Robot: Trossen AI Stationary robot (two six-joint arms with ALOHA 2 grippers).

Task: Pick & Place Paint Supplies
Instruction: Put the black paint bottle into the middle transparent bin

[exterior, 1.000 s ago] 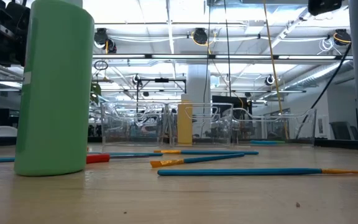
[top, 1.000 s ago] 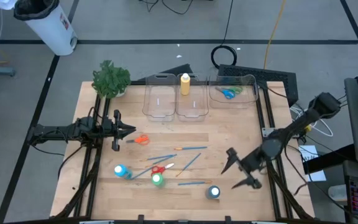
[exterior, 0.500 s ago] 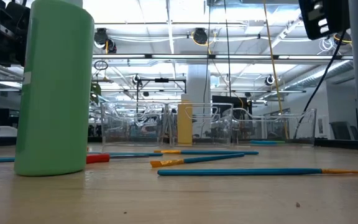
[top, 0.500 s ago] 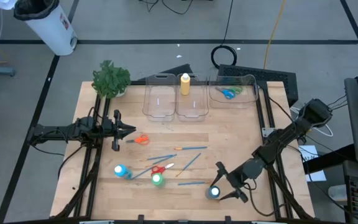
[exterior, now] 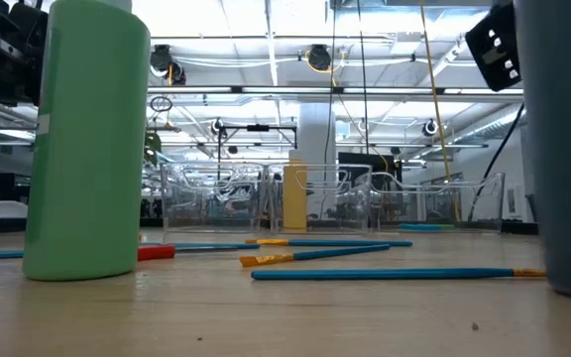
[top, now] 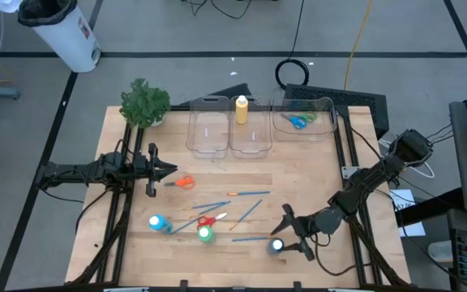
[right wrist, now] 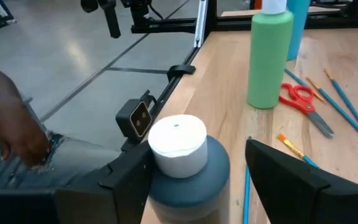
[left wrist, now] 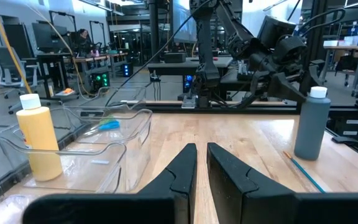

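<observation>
Dark paint bottle [right wrist: 188,171] now sits between the fingers of the right gripper [top: 292,234] — a second ago that gripper hung out past the bottle toward the table's right edge, half a second ago it was just arriving at it, and now it straddles it, 1 finger [right wrist: 129,180] on each side. The fingers are spread wide, barely begun to narrow, and from the right wrist view there is a gap only on the right side, so nothing is held yet. My read: the reach is done and the squeeze is the step in hand; lift and carry to a clear bin [top: 250,130] come after. The bottle stands upright, long axis vertical, white cap [right wrist: 178,143] up, up against the left finger and close to the fingertips. It looks to have shifted slightly against the nearest blue paintbrush [top: 250,238] — possibly nudged, cannot tell for sure. Beyond the fingertips stand the green bottle [right wrist: 268,55], also upright, and red-handled scissors [right wrist: 304,106] lying flat beside brushes. The left gripper [top: 162,170] has not moved in that second; it waits well apart over the table's left side, fingers nearly together with only a slit between them, holding nothing, with orange scissors [top: 183,183] just ahead of its tips. A yellow bottle [top: 241,110] already stands in the middle bin.
</observation>
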